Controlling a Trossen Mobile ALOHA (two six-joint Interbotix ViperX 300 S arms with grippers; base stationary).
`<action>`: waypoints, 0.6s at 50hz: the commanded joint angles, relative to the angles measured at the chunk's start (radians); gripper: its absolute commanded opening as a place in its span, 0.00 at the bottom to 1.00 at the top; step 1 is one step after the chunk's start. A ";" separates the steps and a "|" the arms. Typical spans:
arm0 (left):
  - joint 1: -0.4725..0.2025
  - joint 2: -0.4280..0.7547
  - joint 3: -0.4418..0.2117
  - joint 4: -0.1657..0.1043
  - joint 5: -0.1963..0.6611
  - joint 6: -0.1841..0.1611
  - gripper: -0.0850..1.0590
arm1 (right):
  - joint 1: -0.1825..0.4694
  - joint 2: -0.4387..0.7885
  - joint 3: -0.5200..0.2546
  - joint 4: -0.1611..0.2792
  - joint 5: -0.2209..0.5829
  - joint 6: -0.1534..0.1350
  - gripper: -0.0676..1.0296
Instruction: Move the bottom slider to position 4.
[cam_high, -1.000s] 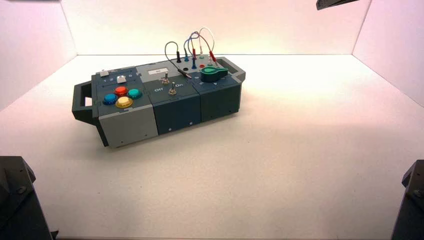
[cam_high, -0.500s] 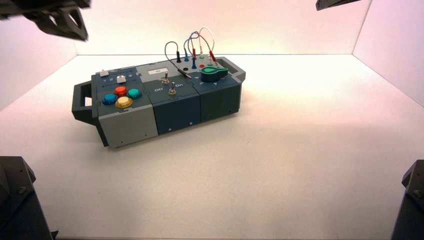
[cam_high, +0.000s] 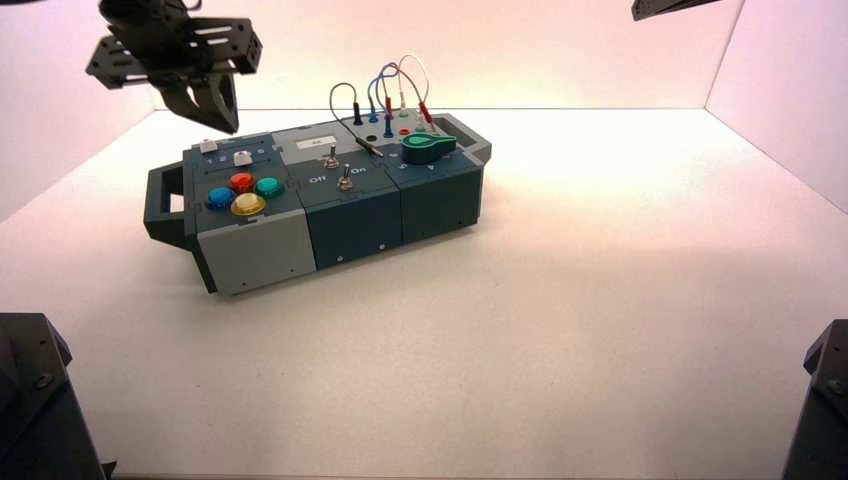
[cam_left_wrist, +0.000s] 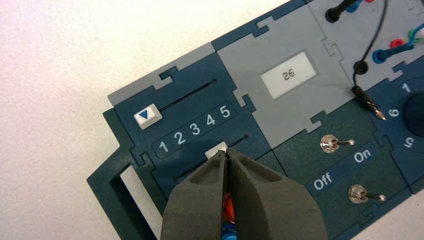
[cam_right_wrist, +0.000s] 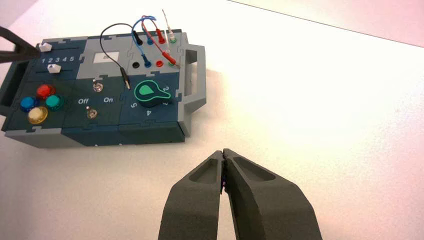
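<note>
At the near left of the box (cam_high: 257, 254), we recorded four round buttons: yellow (cam_high: 248, 204), blue (cam_high: 221, 198), green (cam_high: 269, 187) and red (cam_high: 242, 182). Just beyond them sat the bottom slider (cam_high: 243, 158), a white knob on a short dark track. From the left wrist view we read it near 3, short of 4. Farther off, across the printed numbers (cam_left_wrist: 194, 129), the upper slider (cam_left_wrist: 147, 116) stood by 1; we judged that it was to be left alone.

Above the far left part of the box we noted the left gripper (cam_high: 228, 130), pointing down, its fingers closed together with nothing between them. We saw no clear contact with the knob. We took the closed tips to be meant as a narrow pusher, small enough to nudge the slider without catching the buttons. We judged the step to be the approach: the tips had next to come down on the knob's left side and press it right by a short stroke. Overshooting to 5 was our main concern.

At the far right, the right gripper (cam_right_wrist: 223, 152) waited, closed and empty.
</note>
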 joint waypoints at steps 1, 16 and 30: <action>-0.006 -0.003 -0.028 0.000 -0.006 -0.003 0.05 | 0.002 0.000 -0.021 0.003 -0.011 0.002 0.04; -0.003 0.002 -0.017 0.017 -0.002 0.003 0.05 | 0.000 0.000 -0.023 0.005 -0.011 0.002 0.04; 0.014 0.002 -0.015 0.021 0.005 0.017 0.05 | 0.000 0.000 -0.021 0.006 -0.011 0.002 0.04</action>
